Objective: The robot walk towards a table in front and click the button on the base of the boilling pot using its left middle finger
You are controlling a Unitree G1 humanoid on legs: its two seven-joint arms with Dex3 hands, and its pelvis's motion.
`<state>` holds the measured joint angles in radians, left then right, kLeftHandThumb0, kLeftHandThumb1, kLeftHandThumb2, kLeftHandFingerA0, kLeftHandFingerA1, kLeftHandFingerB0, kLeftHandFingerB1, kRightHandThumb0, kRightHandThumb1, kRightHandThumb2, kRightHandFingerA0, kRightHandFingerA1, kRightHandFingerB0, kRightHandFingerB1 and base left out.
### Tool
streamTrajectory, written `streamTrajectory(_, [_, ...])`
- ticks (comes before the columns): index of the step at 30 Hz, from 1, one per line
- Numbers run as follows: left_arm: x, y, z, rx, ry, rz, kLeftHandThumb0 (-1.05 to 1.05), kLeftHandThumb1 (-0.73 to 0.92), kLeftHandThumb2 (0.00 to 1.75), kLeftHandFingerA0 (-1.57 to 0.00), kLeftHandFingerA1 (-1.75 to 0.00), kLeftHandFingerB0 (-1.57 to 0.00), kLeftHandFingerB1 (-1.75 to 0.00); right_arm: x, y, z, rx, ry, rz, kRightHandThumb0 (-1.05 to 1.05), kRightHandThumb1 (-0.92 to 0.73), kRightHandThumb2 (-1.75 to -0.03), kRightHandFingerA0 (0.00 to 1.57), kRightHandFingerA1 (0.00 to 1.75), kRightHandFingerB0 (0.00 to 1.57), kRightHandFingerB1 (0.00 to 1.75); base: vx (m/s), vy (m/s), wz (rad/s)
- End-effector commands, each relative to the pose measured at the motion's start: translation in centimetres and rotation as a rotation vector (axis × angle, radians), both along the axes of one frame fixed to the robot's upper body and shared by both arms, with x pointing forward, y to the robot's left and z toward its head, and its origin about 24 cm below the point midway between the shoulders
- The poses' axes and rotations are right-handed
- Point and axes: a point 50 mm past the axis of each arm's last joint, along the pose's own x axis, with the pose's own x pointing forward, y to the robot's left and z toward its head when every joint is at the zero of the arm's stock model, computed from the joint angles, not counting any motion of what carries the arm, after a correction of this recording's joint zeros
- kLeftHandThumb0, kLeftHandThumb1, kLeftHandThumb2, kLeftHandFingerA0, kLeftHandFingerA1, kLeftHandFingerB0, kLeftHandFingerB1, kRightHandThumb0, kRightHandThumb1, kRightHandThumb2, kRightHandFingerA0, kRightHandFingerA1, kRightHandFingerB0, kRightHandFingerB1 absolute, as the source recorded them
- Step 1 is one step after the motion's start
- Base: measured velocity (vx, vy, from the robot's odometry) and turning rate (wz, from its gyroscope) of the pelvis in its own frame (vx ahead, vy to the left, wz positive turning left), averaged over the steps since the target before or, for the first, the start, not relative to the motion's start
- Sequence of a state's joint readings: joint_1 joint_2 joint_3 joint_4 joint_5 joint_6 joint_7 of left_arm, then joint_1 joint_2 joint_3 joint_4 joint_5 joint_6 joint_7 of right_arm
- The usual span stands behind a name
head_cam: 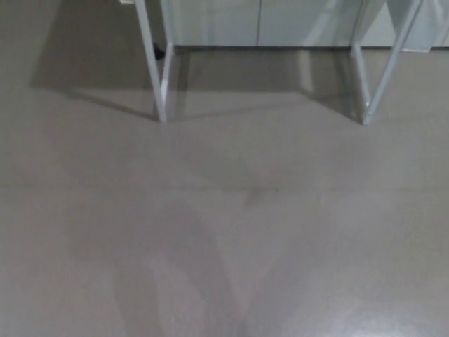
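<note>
2 table legs: white metal legs, one pair at upper left (pixel 160 77) and one at upper right (pixel 372 77), stand on the grey floor (pixel 224 232); the tabletop is cut off above the frame.
Task's thing: the boiling pot and the button on its base are out of view; by the task they sit on that table, above what the head view takes in.
Hands: 0 of the 2 show, neither left nor right, so I cannot tell whether the fingers are spread, curled or holding anything.
Background: pale cabinet fronts (pixel 217 21) run behind the legs.
Stage: judged as the walking approach, with the table near but not yet reached.
Handling, as a guess: a kettle-type base is likely light and may slide on a smooth top, so the press should go straight down on the button, gently.
Where to touch: only the button, with the left middle fingertip; no grasp needed.
Risk: pushing sideways could shove the base or tip the pot.
</note>
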<state>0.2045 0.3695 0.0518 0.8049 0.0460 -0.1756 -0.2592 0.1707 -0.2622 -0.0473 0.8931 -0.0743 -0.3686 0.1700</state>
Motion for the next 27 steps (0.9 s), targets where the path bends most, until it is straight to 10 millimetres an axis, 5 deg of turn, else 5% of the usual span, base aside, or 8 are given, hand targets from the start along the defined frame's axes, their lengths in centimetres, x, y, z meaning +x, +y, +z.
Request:
streamTrajectory(1, [-0.67,0.82,0.40,-0.002,-0.013,0.025,-0.17,0.55,0.56,-0.32,-0.37,-0.16,-0.28,-0.10,0.11,-0.14,0.006,0.012,0.005,-0.04,-0.39,-0.85,0.43,0.63,0.23,0.54,0.32,0.275,0.06])
streamTrajectory(27, [-1.32,1.01,0.27,0.022,-0.007,0.015,-0.20,0.50,0.58,-0.29,-0.37,-0.18,-0.31,0.00,0.45,-0.19,0.018,0.025,0.015,-0.03,-0.41,-0.86,0.42,0.62,0.22,0.53,0.24,0.025,0.01])
